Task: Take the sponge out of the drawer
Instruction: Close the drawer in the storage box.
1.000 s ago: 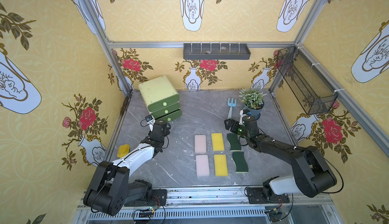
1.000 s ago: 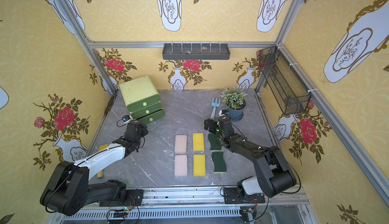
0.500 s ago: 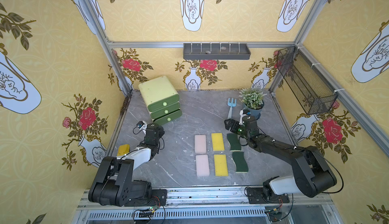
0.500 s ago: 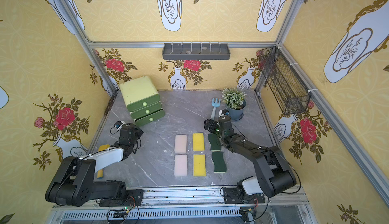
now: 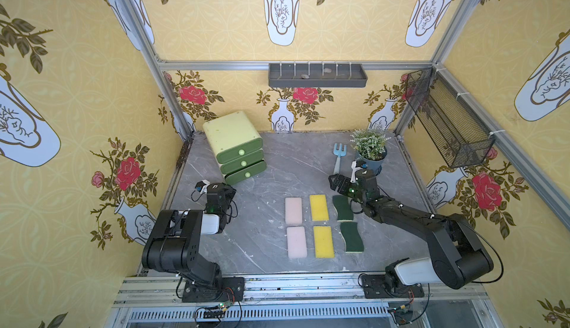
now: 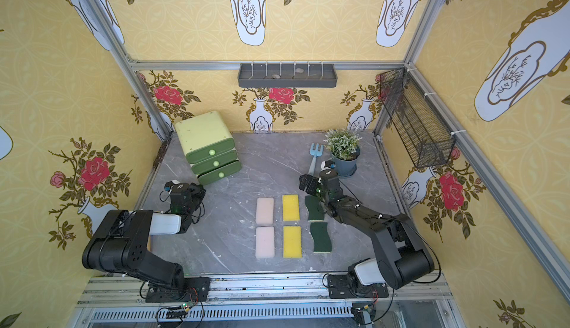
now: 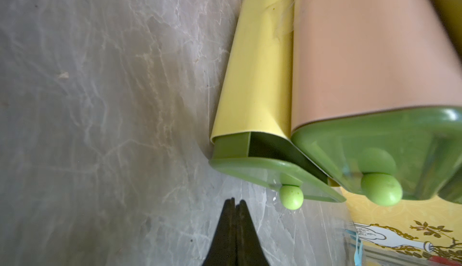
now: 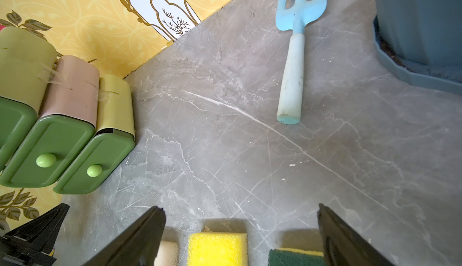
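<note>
The green three-drawer unit [image 5: 234,135] [image 6: 205,132] stands at the back left. Its bottom drawer [image 7: 262,169] [image 8: 97,162] is pulled out a little, and a dark gap shows behind its front. No sponge is visible inside; the sponge in the drawer is hidden. My left gripper [image 7: 235,199] [image 5: 231,191] is shut with nothing in it, just short of the bottom drawer's knob [image 7: 291,197]. My right gripper [image 8: 240,209] [image 5: 334,183] is open and empty above the table, behind the far green sponge [image 5: 342,207].
Several sponges lie in rows mid-table: pink [image 5: 293,210], yellow [image 5: 318,207], green [image 5: 351,237]. A blue hand fork [image 5: 338,156] and a potted plant [image 5: 370,150] sit at the back right. A wire basket [image 5: 447,119] hangs on the right wall and a grey shelf [image 5: 317,75] on the back wall.
My left arm has drawn back from the drawer unit toward the front left, and its gripper has closed. The right arm has not moved.
</note>
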Tool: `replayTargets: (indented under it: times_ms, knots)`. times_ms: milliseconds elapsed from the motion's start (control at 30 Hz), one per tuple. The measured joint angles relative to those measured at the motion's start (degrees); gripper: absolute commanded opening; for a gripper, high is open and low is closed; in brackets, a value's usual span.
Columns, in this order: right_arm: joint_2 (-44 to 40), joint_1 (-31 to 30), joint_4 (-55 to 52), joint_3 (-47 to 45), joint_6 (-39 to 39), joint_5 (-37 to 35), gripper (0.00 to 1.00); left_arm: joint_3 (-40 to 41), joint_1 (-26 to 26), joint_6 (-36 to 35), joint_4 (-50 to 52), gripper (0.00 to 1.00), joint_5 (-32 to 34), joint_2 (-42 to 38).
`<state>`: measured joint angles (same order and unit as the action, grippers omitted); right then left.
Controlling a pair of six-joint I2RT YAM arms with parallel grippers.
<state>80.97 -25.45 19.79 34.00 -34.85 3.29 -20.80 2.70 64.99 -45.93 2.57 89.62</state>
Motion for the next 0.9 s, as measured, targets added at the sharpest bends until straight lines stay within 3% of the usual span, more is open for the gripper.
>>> replayTargets:
  times_ms: [900]
  knots:
    - [0.4, 0.0, 0.0, 0.0, 0.0, 0.4, 0.98, -3.5, -6.4, 5.6, -9.7, 0.03, -6.3, 10.5]
